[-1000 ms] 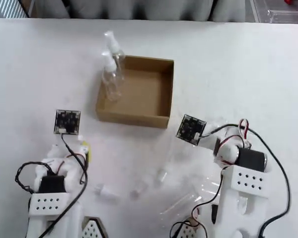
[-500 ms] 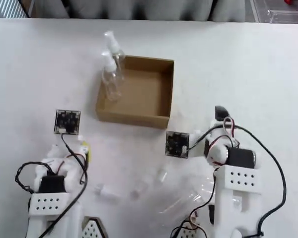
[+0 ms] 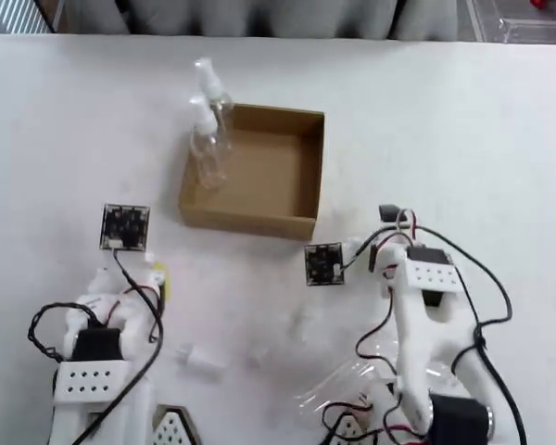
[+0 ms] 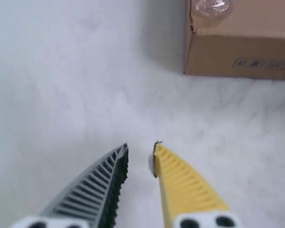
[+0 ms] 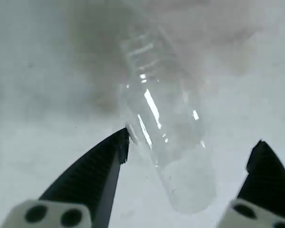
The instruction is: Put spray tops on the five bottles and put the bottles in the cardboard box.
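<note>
The cardboard box [image 3: 259,176] stands mid-table, and its corner shows in the left wrist view [image 4: 237,52]. Two clear bottles with spray tops [image 3: 208,139] stand upright at the box's left wall. Several capless clear bottles [image 3: 300,324] and a loose spray top [image 3: 195,356] lie on the table in front of the box. My right gripper [image 5: 192,152] is open wide just above one lying clear bottle [image 5: 164,137], with a black finger on each side. My left gripper [image 4: 140,148] hovers over bare table short of the box, its grey and yellow fingers a narrow gap apart with nothing between them.
The right arm [image 3: 424,278] stretches forward, its wrist board [image 3: 322,264] close to the box's front right corner. The left arm [image 3: 97,334] is folded back at the front left. More clear bottles [image 3: 343,382] lie by the right arm's base.
The right arm has stretched forward and swung its wrist left and down over the lying bottles. The left arm, box and standing bottles have not moved.
</note>
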Robot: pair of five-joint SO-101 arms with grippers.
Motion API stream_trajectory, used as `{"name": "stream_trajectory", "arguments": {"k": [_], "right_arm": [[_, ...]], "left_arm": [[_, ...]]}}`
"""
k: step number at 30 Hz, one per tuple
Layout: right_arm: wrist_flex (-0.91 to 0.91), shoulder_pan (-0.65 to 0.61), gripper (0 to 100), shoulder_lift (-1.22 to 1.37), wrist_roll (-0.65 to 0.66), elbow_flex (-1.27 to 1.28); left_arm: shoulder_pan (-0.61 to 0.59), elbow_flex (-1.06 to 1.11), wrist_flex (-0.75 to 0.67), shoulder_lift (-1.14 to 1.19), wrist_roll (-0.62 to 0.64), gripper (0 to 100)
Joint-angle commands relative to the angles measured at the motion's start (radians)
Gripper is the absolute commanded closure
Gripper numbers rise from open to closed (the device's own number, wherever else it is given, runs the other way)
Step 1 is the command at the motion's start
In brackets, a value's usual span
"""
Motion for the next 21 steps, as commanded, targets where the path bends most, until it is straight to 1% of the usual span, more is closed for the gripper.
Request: {"name": "stream_trajectory", "arguments": {"k": [1,3,4,7,9,12,16,18,21], "right_arm": [[-0.027,-0.038,65.2,0.051,-0.032,-0.046],[-0.025,-0.054,70.2,0.094,-0.069,-0.080],[-0.025,-0.061,74.4,0.117,-0.081,-0.095],[-0.025,-0.067,89.9,0.173,-0.115,-0.146],[-0.025,-0.064,99.0,0.193,-0.164,-0.184],[-0.025,-0.047,95.4,0.194,-0.288,-0.244],[-0.021,-0.019,98.4,0.194,-0.480,-0.319],[0.021,0.002,98.2,0.194,-0.522,-0.356],[0.157,0.041,98.2,0.194,-0.528,-0.419]], "left_arm": [[-0.004,0.008,-0.041,-0.021,-0.012,90],[-0.004,0.014,-0.055,-0.021,-0.012,90],[-0.004,0.014,-0.057,-0.021,-0.012,90],[-0.004,0.014,-0.057,-0.021,-0.012,90],[-0.004,0.014,-0.057,-0.021,-0.012,90],[-0.004,0.014,-0.057,-0.021,-0.012,90],[-0.004,0.014,-0.057,-0.021,-0.012,90],[-0.004,0.014,-0.057,-0.021,-0.012,90],[-0.004,0.014,-0.057,-0.021,-0.012,90]]}}
